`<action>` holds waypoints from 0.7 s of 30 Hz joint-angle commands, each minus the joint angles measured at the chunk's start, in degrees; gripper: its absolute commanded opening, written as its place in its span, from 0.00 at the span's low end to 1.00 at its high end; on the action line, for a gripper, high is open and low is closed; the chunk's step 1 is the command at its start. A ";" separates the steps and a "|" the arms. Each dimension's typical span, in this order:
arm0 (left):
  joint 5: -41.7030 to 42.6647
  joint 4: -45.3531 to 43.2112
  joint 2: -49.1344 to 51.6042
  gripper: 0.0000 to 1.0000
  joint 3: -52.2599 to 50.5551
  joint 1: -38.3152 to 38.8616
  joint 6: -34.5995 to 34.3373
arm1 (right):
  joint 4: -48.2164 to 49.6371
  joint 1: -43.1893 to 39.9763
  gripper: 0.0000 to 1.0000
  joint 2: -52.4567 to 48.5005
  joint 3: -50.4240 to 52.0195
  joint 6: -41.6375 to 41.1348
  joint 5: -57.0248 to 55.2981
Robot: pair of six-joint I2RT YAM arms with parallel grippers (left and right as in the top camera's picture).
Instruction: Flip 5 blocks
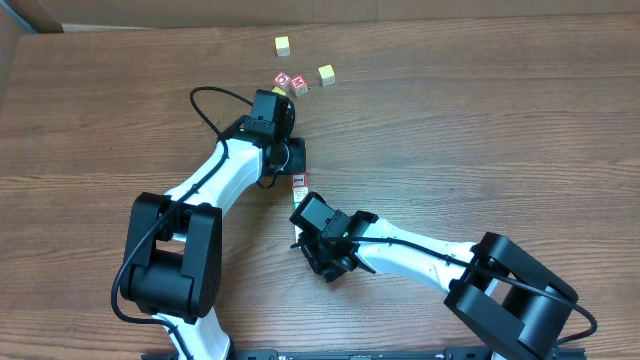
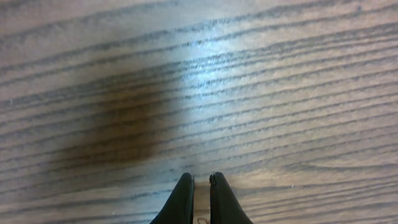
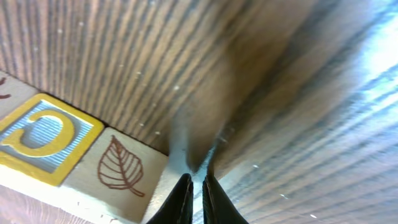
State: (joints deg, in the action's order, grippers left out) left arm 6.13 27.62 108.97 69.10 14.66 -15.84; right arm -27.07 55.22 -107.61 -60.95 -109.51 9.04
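Observation:
A row of several blocks lies on the table between my two grippers. My left gripper [image 1: 293, 155] sits just behind it. In the left wrist view this gripper [image 2: 201, 180] is shut over bare wood and no block shows. My right gripper [image 1: 303, 238] is in front of the row, low over the table. In the right wrist view it [image 3: 198, 180] is shut, its tips right beside the row of wooden blocks, one with a brown leaf face [image 3: 118, 168] and the next with a yellow-bordered C face [image 3: 40, 137]. I cannot tell whether the tips touch it.
At the back of the table [image 1: 480, 130] lie two red-faced cubes [image 1: 283, 80] [image 1: 299, 87] and three yellowish cubes [image 1: 283, 44] [image 1: 326, 74]. A black cable [image 1: 215, 95] loops from the left arm.

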 commanded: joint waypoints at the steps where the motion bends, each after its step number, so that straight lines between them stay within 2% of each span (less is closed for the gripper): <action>1: -0.83 -0.72 0.44 0.04 -0.37 0.31 1.68 | -3.61 0.31 0.09 -0.85 0.90 -0.63 -0.83; 11: -6.67 -0.46 0.44 0.04 -0.37 -0.20 0.33 | -12.37 -0.81 0.09 -0.85 0.90 2.54 -4.76; 17: -15.43 3.23 0.44 0.04 -0.37 -1.81 -3.69 | -13.38 -3.15 0.09 -0.85 0.90 11.43 -9.27; 20: -16.15 6.51 0.44 0.04 -0.37 -3.39 -5.97 | -13.35 -5.25 0.11 -0.85 0.90 16.31 -9.25; 21: -16.02 7.69 0.44 0.04 -0.37 -3.87 -6.91 | -13.31 -5.97 0.14 -0.85 0.90 18.03 -9.35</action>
State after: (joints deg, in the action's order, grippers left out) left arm -6.15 33.28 108.97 68.95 12.53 -18.74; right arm -39.68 52.16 -106.10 -61.84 -98.80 6.31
